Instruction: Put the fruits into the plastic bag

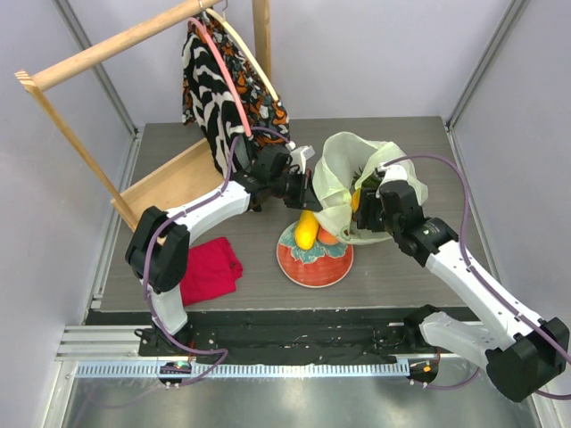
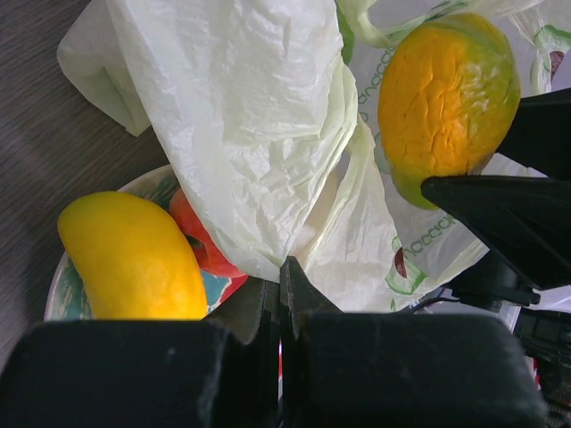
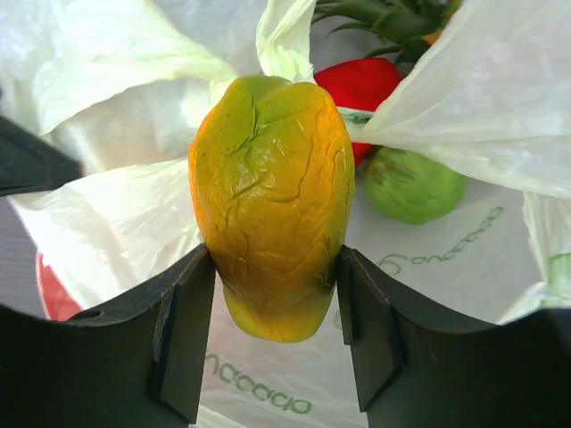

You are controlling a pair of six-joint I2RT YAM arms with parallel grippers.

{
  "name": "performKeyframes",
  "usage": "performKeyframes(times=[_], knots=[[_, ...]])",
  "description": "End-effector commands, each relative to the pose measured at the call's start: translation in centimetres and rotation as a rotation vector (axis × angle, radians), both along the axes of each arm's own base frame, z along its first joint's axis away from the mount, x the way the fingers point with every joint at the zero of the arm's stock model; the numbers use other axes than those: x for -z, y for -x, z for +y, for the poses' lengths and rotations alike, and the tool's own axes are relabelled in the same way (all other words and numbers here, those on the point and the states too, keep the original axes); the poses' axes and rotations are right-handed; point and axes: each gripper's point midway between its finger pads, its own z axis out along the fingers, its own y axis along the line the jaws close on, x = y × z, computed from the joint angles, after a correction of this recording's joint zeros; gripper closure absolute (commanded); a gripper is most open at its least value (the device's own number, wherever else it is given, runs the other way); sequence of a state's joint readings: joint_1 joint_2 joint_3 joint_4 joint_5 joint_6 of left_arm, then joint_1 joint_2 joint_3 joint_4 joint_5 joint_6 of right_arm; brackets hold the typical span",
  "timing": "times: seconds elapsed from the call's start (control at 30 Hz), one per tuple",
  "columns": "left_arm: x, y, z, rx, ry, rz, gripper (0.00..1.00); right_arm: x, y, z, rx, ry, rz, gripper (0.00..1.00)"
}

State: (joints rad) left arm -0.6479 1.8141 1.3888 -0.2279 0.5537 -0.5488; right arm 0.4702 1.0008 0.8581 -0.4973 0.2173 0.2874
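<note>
The pale yellow-green plastic bag [image 1: 343, 169] lies open at the table's middle right. My left gripper [image 1: 306, 191] is shut on the bag's near edge [image 2: 268, 178] and holds it up. My right gripper [image 3: 275, 260] is shut on an orange-green mango [image 3: 272, 201] and holds it at the bag's mouth; the mango also shows in the left wrist view [image 2: 446, 98]. Inside the bag lie a red pepper [image 3: 361, 83], a green round fruit [image 3: 412, 184] and the pineapple's green crown [image 3: 384, 16]. A yellow mango [image 1: 307, 229] and a peach [image 1: 328, 237] rest on the red plate [image 1: 314, 267].
A red folded cloth [image 1: 211, 267] lies at the front left. A wooden rack [image 1: 116, 45] with a black-and-white patterned garment [image 1: 219, 80] on hangers stands at the back left, its wooden base [image 1: 169, 183] on the table.
</note>
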Motion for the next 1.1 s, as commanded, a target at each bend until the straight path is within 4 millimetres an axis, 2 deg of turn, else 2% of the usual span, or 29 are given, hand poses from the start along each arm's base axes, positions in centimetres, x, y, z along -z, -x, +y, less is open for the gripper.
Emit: performKeyframes(times=[0.0,0.13,0.4,0.5,0.7,0.8,0.87,1.0,1.07], knots=[[-3.5,0.0,-0.3,0.012,0.059,-0.069,1.0,-1.3,-1.2,-2.3,0.093,0.071,-0.023,0.99],[-3.4,0.0,-0.2,0.013,0.057,-0.067,1.0,0.5,-1.8,-3.9,0.134,0.149,0.066,0.99],[-3.5,-0.1,-0.1,0.01,0.053,-0.073,1.0,0.3,-3.8,-8.6,0.281,0.234,0.095,0.99],[-3.6,-0.1,-0.1,0.011,0.054,-0.076,1.0,0.9,-4.2,-8.0,0.262,0.214,0.104,0.99],[-3.4,-0.1,-0.1,0.01,0.051,-0.071,1.0,4.5,-4.4,-3.9,0.136,0.049,0.181,0.98],[-3.1,-0.1,-0.2,0.011,0.047,-0.067,1.0,5.9,-4.2,-2.7,0.113,-0.016,0.204,0.97],[-3.2,-0.1,-0.2,0.01,0.049,-0.067,1.0,7.0,-4.0,-2.4,0.106,-0.02,0.233,0.95],[-3.2,-0.2,-0.2,0.009,0.048,-0.067,1.0,8.8,-3.6,-3.4,0.144,0.039,0.295,0.93],[-3.2,-0.1,-0.2,0.011,0.048,-0.068,1.0,8.9,-3.6,-3.4,0.141,0.045,0.296,0.86]])
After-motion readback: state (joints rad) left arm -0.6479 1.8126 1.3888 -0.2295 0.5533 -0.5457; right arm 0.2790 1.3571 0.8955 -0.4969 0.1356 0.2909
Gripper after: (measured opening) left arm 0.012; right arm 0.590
